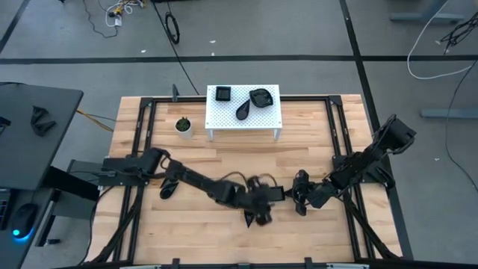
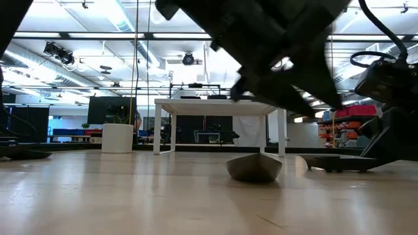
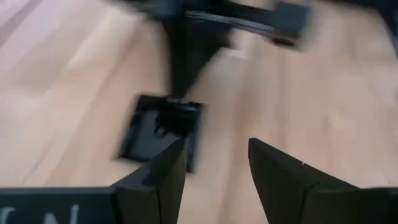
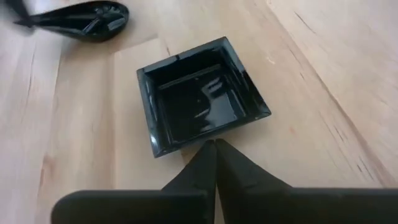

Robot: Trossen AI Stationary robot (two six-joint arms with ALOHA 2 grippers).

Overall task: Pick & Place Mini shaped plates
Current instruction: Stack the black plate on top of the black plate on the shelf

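Note:
Three black mini plates lie on the white perforated stand (image 1: 243,113): a square one (image 1: 223,94), a leaf one (image 1: 258,97) and a teardrop (image 1: 243,111). On the table, a square plate (image 4: 199,96) rests flat just ahead of my right gripper (image 4: 214,146), which is shut. My left gripper (image 3: 217,162) hangs open above the table's middle, a little off the same square plate (image 3: 158,130), with nothing between its fingers. A pointed plate (image 1: 249,218) lies below it, and a teardrop plate (image 4: 81,22) lies farther off. My right gripper's shut fingertips (image 4: 208,155) stand right at the square plate's near rim (image 4: 180,148), pointing slantwise down at the table. Whether they touch the rim I cannot tell. The plate lies flat on the wood.
A small white pot with a green plant (image 1: 183,125) stands left of the stand. Another black plate (image 1: 168,188) lies by the left arm. A black frame (image 1: 142,119) runs along the table's sides. Bare wood stretches between the stand and the arms.

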